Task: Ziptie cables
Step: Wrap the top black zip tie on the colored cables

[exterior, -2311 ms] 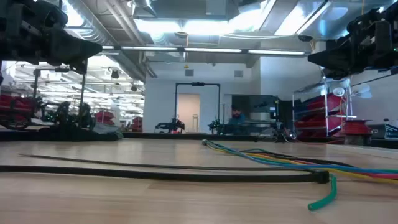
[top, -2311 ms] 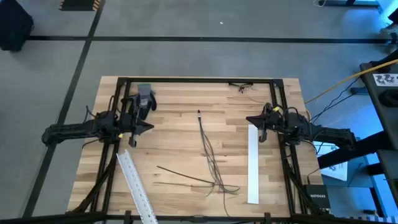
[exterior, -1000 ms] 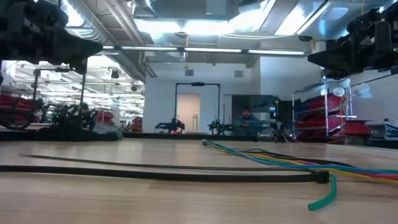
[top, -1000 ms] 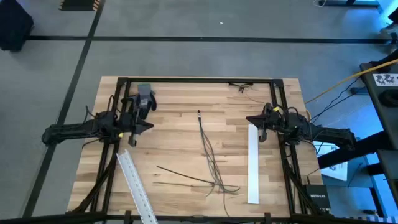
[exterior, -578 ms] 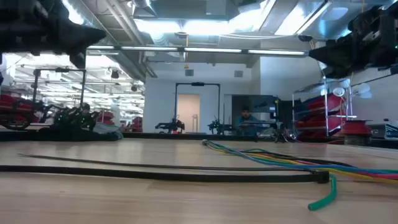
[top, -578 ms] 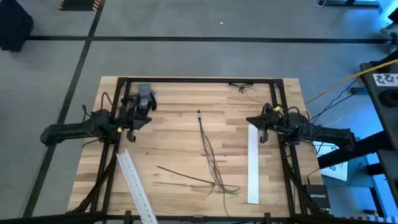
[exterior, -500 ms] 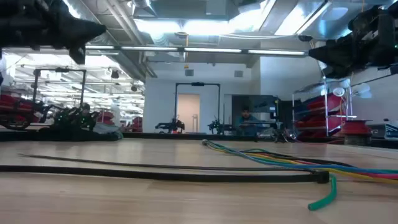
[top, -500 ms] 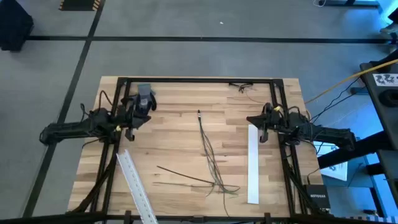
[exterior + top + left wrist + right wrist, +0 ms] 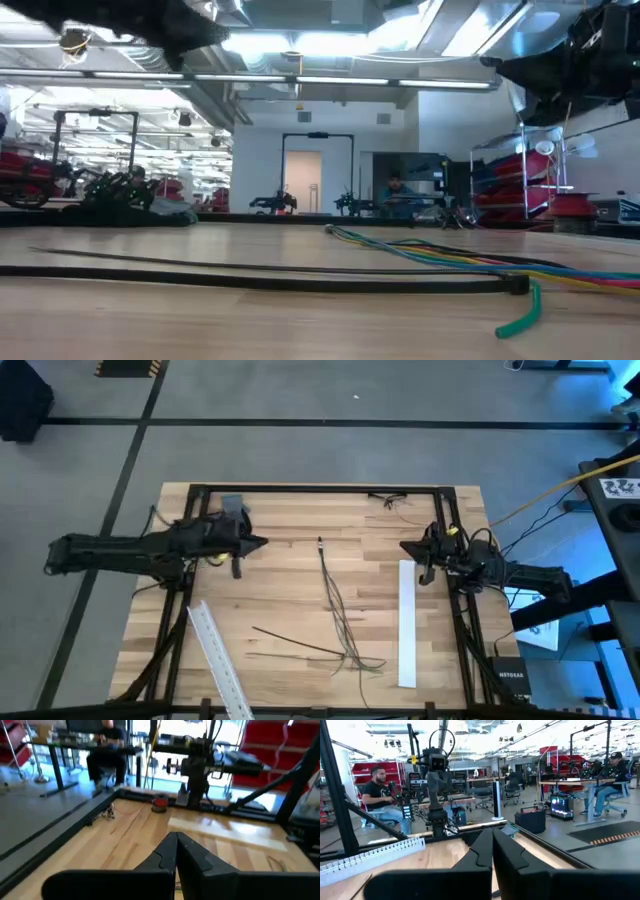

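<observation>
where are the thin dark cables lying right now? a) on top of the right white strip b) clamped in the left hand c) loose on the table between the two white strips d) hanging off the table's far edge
c: in the high view the cables lie loose on the wood, between the slanted white strip and the straight white strip, with the left hand and the right hand both off them.

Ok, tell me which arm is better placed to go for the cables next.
Probably the left. Its end effector, fingers shut, reaches over the bare wood toward the cables at mid-table. The right end effector, also shut, hangs by the table's right side, with the white strip lying between it and the bunch.
</observation>
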You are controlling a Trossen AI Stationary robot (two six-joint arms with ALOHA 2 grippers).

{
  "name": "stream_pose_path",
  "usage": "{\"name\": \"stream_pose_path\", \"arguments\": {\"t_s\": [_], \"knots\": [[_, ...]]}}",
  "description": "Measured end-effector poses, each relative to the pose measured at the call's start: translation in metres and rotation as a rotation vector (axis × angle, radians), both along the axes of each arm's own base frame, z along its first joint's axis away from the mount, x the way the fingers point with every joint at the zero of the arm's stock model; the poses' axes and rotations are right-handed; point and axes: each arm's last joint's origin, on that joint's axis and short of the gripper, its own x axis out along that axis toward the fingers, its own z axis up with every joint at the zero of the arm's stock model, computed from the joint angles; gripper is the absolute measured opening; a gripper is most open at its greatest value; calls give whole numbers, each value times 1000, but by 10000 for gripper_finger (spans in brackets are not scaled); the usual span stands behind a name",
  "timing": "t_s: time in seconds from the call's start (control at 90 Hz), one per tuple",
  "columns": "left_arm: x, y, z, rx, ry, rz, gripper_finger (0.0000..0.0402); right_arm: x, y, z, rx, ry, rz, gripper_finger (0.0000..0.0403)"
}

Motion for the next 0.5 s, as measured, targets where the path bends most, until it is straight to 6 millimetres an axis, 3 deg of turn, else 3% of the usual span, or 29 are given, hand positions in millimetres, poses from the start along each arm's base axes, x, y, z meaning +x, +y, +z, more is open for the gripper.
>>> {"name": "stream_pose_path", "arguments": {"t_s": [0.156, 0.344, 0.5], "knots": [[28, -1, 5, 28, 64, -24, 0, 2, -1, 5, 108, -64, 1, 5], [52, -2, -14, 20, 164, -37, 0, 11, -3, 14, 162, 9, -30, 7], [61, -1, -28, 11, 231, -38, 0, 31, -6, 22, 179, 145, -51, 49]]}}
